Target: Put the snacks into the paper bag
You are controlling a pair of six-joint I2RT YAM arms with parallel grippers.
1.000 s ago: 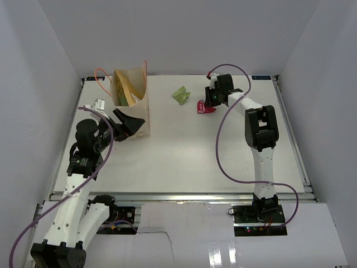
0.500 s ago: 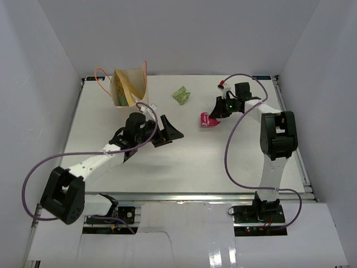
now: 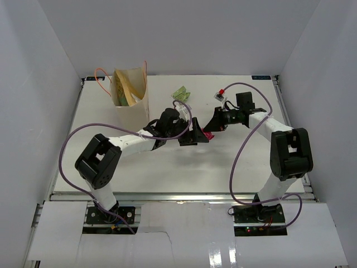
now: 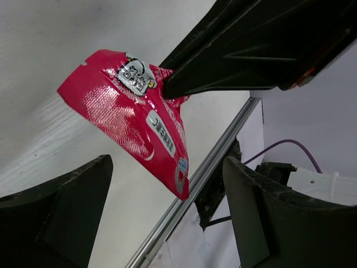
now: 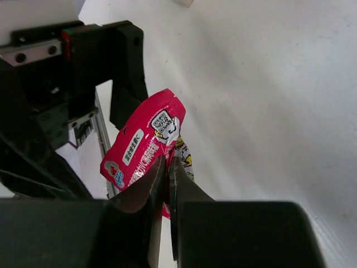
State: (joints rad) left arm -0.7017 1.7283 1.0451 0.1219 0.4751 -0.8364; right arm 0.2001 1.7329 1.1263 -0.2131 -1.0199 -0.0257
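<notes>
Paper bag (image 3: 133,109) upright on white table (image 3: 167,167), white walls (image 3: 178,33) around

White table (image 3: 167,167) with a metal rail (image 3: 178,195) along its near edge: paper bag (image 3: 134,109) stands upright at far left, mouth open, and one green packet (image 3: 181,93) lies near the far edge, well apart to the bag's right.

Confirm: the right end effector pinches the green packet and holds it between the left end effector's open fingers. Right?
Not green: the right wrist view shows the right end effector shut on the pink-red packet, held between the left end effector's open fingers. The green packet lies apart.
</notes>
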